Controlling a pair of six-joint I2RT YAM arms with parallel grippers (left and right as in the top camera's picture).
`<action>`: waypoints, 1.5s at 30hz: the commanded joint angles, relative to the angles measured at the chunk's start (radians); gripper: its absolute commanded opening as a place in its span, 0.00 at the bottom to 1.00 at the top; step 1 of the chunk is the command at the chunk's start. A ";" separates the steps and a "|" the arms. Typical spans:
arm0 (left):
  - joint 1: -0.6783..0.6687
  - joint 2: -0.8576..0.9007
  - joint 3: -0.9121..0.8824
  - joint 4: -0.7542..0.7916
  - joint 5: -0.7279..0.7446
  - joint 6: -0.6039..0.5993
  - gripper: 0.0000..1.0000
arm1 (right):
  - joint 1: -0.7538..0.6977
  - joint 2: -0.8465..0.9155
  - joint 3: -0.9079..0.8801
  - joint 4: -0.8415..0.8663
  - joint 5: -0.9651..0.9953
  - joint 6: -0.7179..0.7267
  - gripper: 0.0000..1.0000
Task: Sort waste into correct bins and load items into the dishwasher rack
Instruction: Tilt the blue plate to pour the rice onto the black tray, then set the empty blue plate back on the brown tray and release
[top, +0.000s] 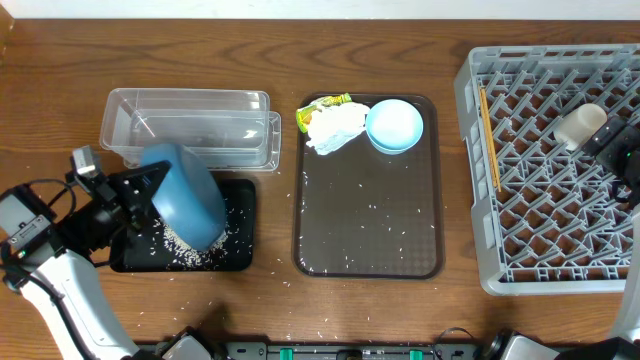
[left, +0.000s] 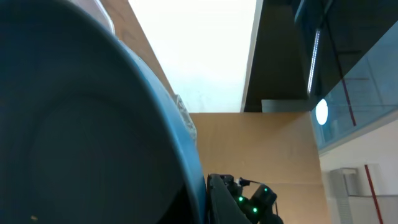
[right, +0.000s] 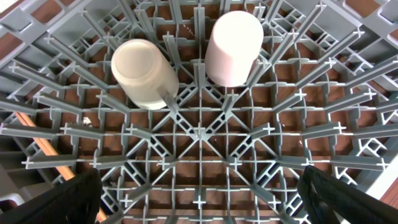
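Observation:
My left gripper (top: 148, 190) is shut on the rim of the large dark-blue bowl (top: 190, 200) and holds it tipped on its side over the black tray (top: 240, 200). A pile of rice (top: 190, 255) lies in that tray. In the left wrist view the bowl (left: 81, 124) fills the left side beside my finger (left: 205, 199). The clear container (top: 190, 125) stands behind. The tissue with its yellow-green wrapper (top: 330, 122) and the small light-blue bowl (top: 394, 126) lie on the brown tray (top: 368, 220). My right gripper (right: 202, 199) hangs open over the grey rack (top: 545, 270), above the white cup (right: 143, 74) and pink cup (right: 233, 46). Chopsticks (top: 489, 135) lie in the rack.
Loose rice grains are scattered over the brown tray and on the table in front of the black tray (top: 290, 285). The right arm (top: 625, 150) covers part of the rack's right side in the overhead view. The white cup also shows there (top: 580, 125).

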 joint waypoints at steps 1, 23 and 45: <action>0.031 -0.004 0.000 -0.019 0.056 -0.006 0.06 | -0.004 -0.001 0.002 -0.001 0.010 -0.012 0.99; 0.050 -0.021 0.001 -0.092 0.056 0.076 0.06 | -0.003 -0.001 0.002 0.000 0.010 -0.012 0.99; -0.357 -0.179 0.073 0.110 -0.183 -0.117 0.06 | -0.003 -0.001 0.002 0.000 0.010 -0.012 0.99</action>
